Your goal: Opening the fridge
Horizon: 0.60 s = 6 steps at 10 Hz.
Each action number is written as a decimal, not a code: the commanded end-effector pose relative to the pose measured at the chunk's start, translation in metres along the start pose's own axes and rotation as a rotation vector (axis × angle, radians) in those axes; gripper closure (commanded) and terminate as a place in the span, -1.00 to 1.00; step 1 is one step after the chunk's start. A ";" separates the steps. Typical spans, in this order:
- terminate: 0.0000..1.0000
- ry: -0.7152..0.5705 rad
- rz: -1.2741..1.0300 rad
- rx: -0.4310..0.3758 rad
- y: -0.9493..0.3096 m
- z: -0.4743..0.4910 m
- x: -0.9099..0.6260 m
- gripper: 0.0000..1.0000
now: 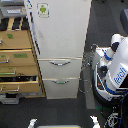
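A tall white fridge stands shut in the middle of the exterior view, its large upper door and both lower drawers flush. A white-and-blue robot body waits just beside it on the exterior view's right. The working hand is barely in the picture, so whether its fingers are apart or together cannot be told. Only the white ends of the robot's own two arms show, at the bottom edge, and the fridge stands beyond them.

The main risk is likely a misplaced reach. The wide door has no handle that can be made out here, and a hand coming in from this side could slide off the smooth panel. It could also catch a drawer's curved silver handle and pull the wrong front. The robot base also sits close enough that a swinging door might strike it or snag the light cables looped between the two.

On the far side of the fridge from the white-and-blue robot, touching or nearly so, stands a wooden drawer cabinet with green labels. One of its lower drawers appears to be pulled out a little, its contents too dark to read. What the fridge holds is hidden. A small green-logo sticker marks the upper door, and the second silver handle sits on the bottom drawer.
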State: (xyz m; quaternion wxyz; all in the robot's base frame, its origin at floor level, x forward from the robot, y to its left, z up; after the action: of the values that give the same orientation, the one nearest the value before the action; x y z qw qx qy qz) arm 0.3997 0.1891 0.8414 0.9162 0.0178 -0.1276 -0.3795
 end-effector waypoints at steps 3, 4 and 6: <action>-1.00 0.007 -0.004 -0.046 0.002 0.004 0.000 -1.00; -1.00 0.013 -0.001 -0.055 0.005 0.004 0.004 -1.00; -1.00 0.054 0.035 -0.127 0.019 0.007 0.030 -1.00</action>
State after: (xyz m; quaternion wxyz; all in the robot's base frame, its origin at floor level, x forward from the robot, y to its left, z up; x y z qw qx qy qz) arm 0.4008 0.1888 0.8418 0.9165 0.0154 -0.1257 -0.3795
